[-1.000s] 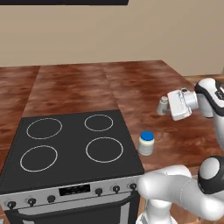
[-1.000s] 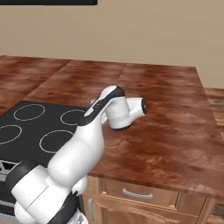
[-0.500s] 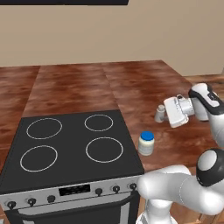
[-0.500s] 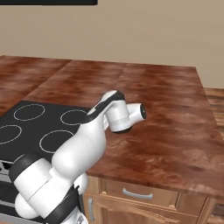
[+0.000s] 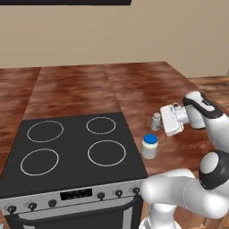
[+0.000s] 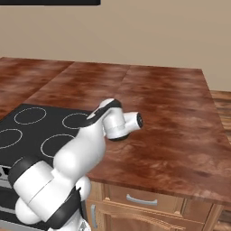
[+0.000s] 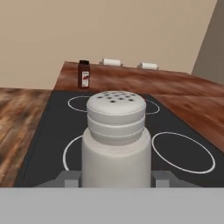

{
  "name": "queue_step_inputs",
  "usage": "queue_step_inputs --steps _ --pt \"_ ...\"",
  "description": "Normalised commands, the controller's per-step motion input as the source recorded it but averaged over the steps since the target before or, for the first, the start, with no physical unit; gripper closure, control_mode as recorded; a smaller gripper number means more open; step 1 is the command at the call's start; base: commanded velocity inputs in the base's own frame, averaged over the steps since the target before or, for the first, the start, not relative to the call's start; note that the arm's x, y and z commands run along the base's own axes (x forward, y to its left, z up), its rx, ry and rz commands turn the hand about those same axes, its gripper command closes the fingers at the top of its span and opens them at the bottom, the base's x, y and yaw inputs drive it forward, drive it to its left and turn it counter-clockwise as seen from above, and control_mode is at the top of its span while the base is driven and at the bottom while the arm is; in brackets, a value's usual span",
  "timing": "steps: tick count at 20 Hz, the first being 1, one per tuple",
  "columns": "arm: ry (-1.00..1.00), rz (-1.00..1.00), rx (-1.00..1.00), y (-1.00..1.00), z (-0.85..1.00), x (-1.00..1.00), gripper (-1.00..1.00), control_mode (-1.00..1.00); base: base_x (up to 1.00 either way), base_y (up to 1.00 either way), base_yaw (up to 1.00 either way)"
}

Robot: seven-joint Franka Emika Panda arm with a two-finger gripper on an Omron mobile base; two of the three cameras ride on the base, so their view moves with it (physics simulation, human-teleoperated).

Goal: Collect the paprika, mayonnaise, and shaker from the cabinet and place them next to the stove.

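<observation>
My gripper point(image 5: 159, 122) is shut on the shaker point(image 5: 155, 121), a small grey-white one with a rounded, holed top point(image 7: 116, 131). It hangs low over the wooden counter, just right of the stove point(image 5: 67, 147); I cannot tell whether it touches the wood. The mayonnaise point(image 5: 150, 146), a whitish jar with a blue lid, stands upright on the counter beside the stove's right edge, a little nearer the front than the shaker. The paprika point(image 7: 83, 74), a dark bottle with a black cap, stands on the counter beyond the far side of the cooktop point(image 7: 43, 131). The cabinet is out of view.
The brown wooden counter point(image 6: 180, 117) runs wide to the right of the stove and ends at a front edge above drawers with a silver handle point(image 6: 135, 200). Two white rolls point(image 7: 111, 62) lie on the counter against the wall behind the paprika.
The gripper has carried the shaker downward and a little left, toward the stove and the mayonnaise jar. The jar has not moved.
</observation>
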Motion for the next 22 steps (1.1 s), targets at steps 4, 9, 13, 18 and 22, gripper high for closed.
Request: queue_step_inputs --steps 4,9,13,18,22 --pt "0.0 0.0 0.0 0.02 -0.09 0.28 1.0 -1.0 0.0 0.0 0.0" --pt "-0.01 0.05 0.0 0.0 -0.11 0.38 1.0 -1.0 0.0 0.0 0.0" --pt "-0.02 0.08 0.0 0.0 -0.25 0.34 1.0 -1.0 0.0 0.0 0.0" --pt "-0.02 0.11 0.01 0.0 -0.33 0.31 1.0 -1.0 0.0 0.0 0.0" --pt "0.0 0.14 0.04 0.0 -0.29 0.29 1.0 -1.0 0.0 0.0 0.0"
